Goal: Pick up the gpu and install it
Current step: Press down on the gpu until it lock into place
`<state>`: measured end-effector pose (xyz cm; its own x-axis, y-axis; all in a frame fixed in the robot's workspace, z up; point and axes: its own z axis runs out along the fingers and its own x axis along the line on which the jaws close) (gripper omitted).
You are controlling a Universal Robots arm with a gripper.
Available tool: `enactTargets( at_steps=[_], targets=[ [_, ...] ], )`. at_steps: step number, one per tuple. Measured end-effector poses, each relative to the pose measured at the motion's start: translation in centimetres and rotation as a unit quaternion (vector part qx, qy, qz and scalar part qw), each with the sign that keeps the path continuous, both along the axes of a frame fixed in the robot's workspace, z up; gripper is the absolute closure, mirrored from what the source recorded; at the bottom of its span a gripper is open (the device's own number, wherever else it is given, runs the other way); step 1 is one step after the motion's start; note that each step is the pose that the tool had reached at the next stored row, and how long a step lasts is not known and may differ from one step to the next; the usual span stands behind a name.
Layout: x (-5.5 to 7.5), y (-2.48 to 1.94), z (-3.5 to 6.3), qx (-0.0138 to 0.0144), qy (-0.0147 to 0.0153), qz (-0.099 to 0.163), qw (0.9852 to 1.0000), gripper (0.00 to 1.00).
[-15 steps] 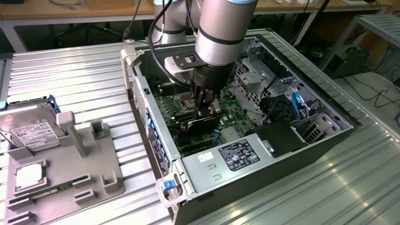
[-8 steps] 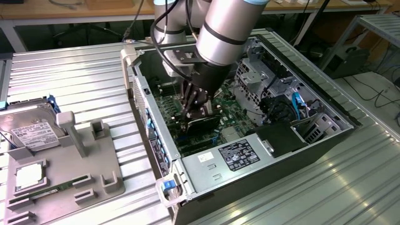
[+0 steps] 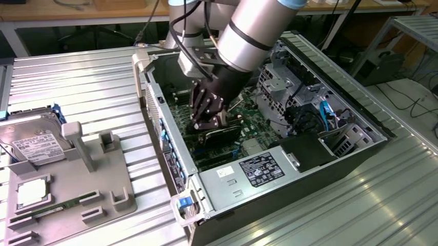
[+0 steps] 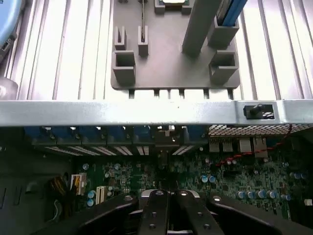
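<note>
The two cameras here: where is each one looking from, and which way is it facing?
Exterior view: off the arm, high up, looking down into the open computer case; the arm and shut gripper reach in over the gpu.
Wrist view: on the wrist, looking past the gripper across the motherboard toward the grey parts holder.
Shared: case wall, motherboard, parts holder, gripper.

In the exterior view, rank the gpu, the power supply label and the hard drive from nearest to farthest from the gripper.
Measured from the gripper, down inside the open computer case:
1. gpu: directly below the fingertips, on the motherboard.
2. Power supply label: inside the case, toward its near end.
3. Hard drive: outside the case, on the grey holder at the exterior view's left.
</note>
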<state>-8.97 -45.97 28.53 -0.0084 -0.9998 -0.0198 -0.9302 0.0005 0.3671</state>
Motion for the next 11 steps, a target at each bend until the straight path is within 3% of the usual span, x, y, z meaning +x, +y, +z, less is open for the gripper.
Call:
enactTargets(
  at_steps=[2,4,8,11],
  targets=[
    [0.0,0.00,0.00,0.0000,0.0172,0.000,0.9999,0.89],
    [0.1,0.00,0.00,-0.0001,0.0380,0.000,0.9993,0.89],
    [0.4,0.00,0.00,-0.0001,0.0734,0.000,0.9973,0.89],
    [1.2,0.00,0.00,-0.0001,0.0964,0.000,0.9953,0.89]
  ],
)
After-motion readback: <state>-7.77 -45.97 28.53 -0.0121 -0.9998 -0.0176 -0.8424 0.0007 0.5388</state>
